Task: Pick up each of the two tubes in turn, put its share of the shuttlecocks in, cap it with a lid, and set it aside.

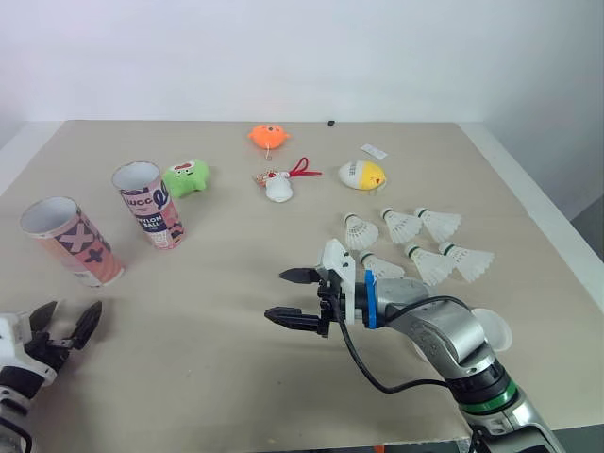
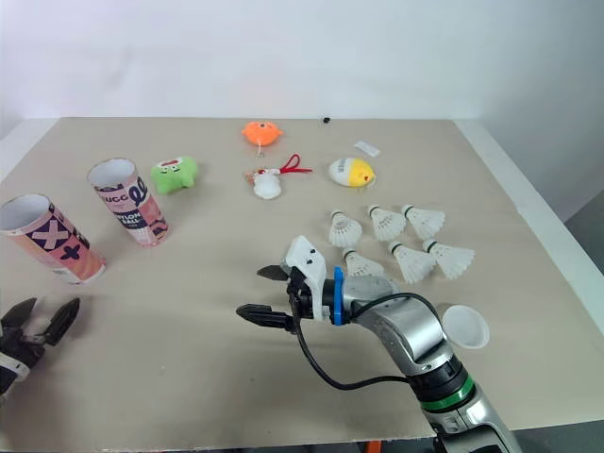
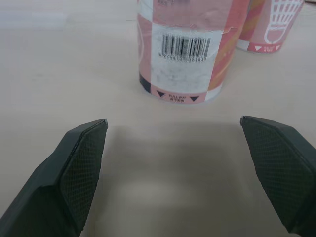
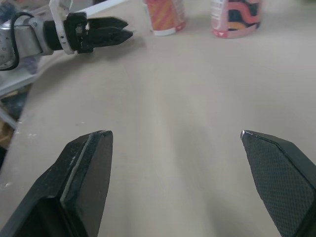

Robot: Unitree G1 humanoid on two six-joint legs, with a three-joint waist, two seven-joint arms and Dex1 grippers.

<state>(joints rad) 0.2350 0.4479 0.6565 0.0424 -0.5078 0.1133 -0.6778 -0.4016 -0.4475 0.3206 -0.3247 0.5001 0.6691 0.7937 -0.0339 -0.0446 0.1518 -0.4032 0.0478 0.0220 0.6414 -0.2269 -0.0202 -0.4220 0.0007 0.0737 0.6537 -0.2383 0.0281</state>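
Observation:
Two open pink tubes stand at the table's left: one with an X pattern and one printed "NYLON BALL". Several white shuttlecocks lie loose at the right. A white lid lies beside my right forearm. My left gripper is open and empty, just in front of the X-pattern tube, pointing at it. My right gripper is open and empty, hovering over bare table at the centre front and pointing left. The right wrist view catches the left gripper and both tubes.
Small toys lie at the back middle: an orange plush, a green plush right of the second tube, a white figure with a red cord and a yellow-white egg toy. A white tag lies behind it.

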